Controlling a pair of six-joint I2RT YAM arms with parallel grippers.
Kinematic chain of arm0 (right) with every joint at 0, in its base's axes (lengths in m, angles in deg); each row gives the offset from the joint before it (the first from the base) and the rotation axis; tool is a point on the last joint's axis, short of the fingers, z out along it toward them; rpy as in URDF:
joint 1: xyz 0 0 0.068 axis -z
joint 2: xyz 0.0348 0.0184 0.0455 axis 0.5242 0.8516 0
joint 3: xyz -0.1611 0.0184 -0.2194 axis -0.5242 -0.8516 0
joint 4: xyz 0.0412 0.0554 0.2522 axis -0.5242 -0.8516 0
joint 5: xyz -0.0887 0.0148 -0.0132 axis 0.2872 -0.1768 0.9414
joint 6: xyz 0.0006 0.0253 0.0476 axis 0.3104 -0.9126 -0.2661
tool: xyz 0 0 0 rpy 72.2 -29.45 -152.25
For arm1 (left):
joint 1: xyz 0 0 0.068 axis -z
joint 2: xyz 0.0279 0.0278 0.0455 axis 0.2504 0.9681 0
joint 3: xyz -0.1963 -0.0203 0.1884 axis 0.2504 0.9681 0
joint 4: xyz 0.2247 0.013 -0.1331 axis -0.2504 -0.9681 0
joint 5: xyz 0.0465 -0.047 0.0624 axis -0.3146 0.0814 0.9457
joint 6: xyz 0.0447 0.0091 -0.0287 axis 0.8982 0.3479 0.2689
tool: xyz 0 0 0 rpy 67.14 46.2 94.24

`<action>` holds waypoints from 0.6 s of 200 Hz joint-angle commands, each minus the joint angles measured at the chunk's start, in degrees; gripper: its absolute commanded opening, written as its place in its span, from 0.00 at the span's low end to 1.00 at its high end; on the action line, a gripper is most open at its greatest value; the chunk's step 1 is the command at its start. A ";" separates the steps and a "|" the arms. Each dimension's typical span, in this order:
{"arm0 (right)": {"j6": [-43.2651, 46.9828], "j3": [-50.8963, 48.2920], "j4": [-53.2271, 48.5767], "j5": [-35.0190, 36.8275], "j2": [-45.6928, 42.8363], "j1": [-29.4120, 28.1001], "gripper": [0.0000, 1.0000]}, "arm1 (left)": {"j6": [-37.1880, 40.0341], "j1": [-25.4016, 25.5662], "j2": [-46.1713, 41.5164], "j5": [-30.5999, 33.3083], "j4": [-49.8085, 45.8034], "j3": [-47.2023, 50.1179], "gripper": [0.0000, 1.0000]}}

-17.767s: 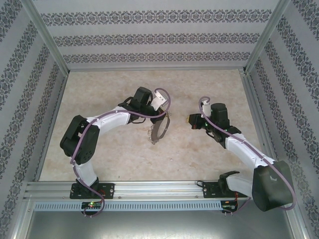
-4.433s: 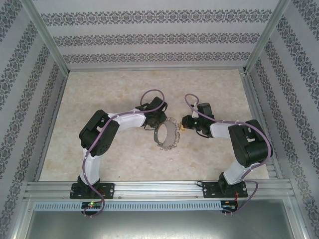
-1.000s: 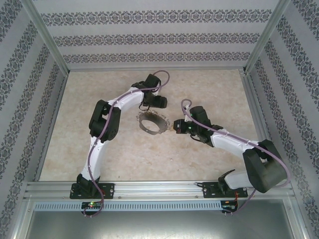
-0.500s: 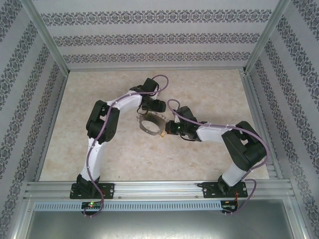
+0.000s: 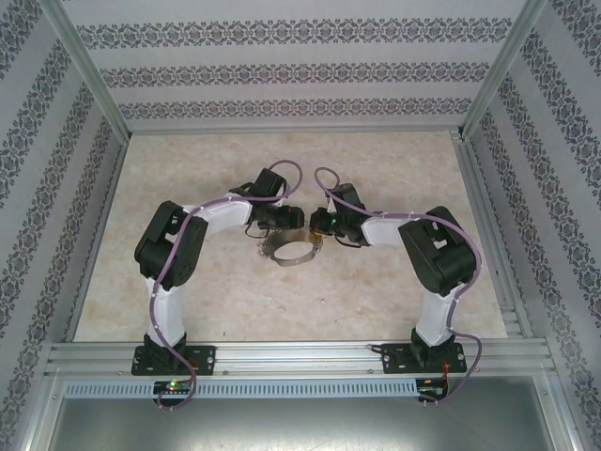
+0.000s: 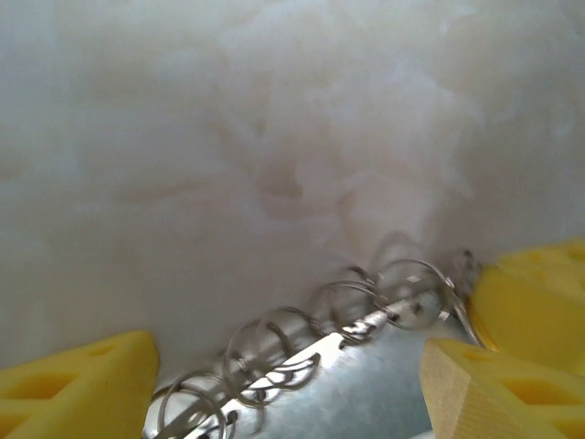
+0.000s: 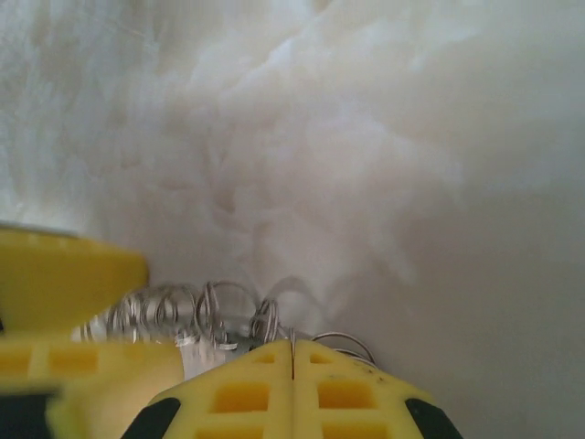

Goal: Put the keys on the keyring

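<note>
The keyring (image 5: 288,254), a grey metal hoop fringed with small silver rings, lies at mid-table. My left gripper (image 5: 279,224) spans it from the far side. In the left wrist view the hoop's band (image 6: 366,384) runs between the yellow fingertips (image 6: 91,370) of the left gripper (image 6: 283,375), which is open. My right gripper (image 5: 317,225) meets the hoop's right rim. Its pads are pressed together (image 7: 292,352), with a thin silver sliver, the key seen edge-on, pinched at the seam. The hoop's small rings (image 7: 210,315) lie just beyond the tips.
The beige marbled table (image 5: 394,282) is walled by patterned panels and aluminium posts (image 5: 94,85). The right gripper's yellow finger (image 6: 539,293) crowds the left wrist view. A left finger (image 7: 55,274) shows in the right wrist view.
The left gripper has drawn the keyring nearer and slightly right. The right gripper has swung in to the hoop's right rim, and its arm has folded upward.
</note>
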 commanded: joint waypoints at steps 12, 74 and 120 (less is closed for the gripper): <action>-0.55 3.86 0.45 -2.16 3.17 1.42 0.00 | -9.83 5.55 -1.13 -1.51 -1.29 4.55 0.77; 1.31 -0.88 -0.06 -2.61 -11.31 7.14 0.00 | 6.81 5.48 -8.30 13.84 -9.63 -5.11 0.84; 2.97 -5.47 -2.12 -2.85 -20.81 11.72 0.00 | 17.55 7.41 -9.63 9.52 -9.29 -5.40 0.82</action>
